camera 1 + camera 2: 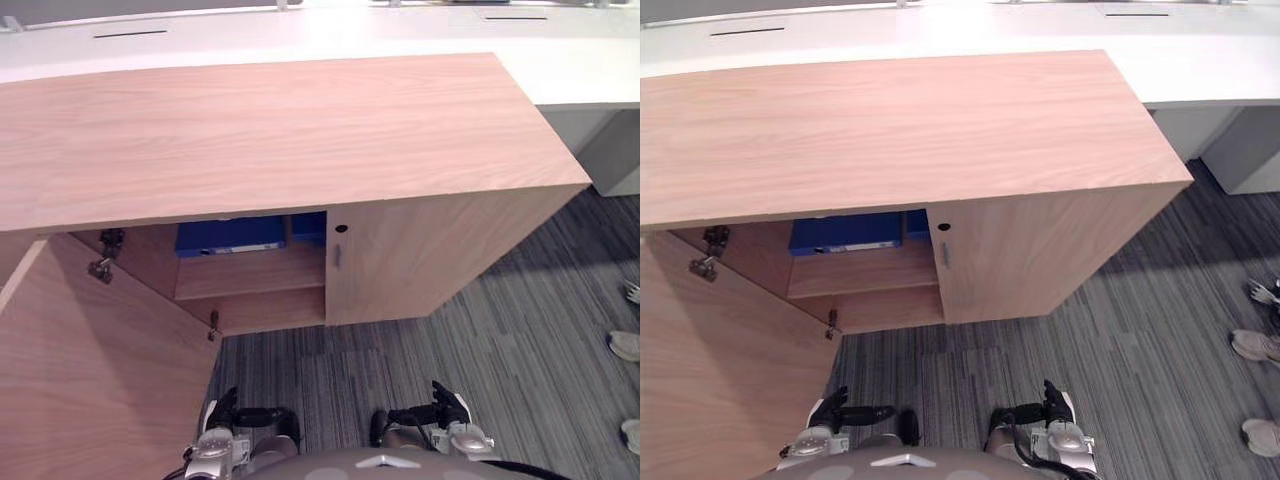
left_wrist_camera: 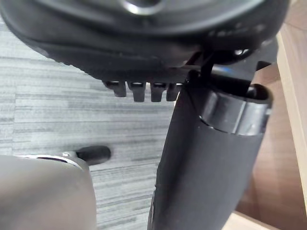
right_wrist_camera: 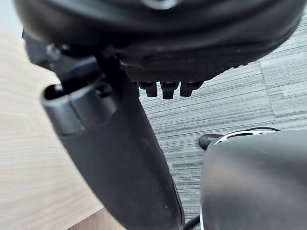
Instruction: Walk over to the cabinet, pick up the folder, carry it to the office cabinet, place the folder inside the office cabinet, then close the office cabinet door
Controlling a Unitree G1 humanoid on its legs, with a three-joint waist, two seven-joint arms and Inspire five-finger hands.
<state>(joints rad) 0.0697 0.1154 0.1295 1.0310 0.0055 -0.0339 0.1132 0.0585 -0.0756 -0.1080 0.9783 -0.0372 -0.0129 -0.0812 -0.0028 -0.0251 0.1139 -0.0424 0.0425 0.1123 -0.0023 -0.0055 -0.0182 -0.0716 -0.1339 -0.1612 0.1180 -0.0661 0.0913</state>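
The blue folder [image 1: 232, 236] sits on a shelf inside the office cabinet [image 1: 300, 130], just left of frame center under its wooden top. The cabinet door [image 1: 90, 370] stands open at lower left. The left hand [image 2: 144, 38] and the right hand [image 3: 163, 38] hang with relaxed fingers, the 2 holding nothing, over grey carpet [image 1: 520, 330].

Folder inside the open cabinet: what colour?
The folder is blue, on a shelf in the cabinet; shows best in the left eye view.
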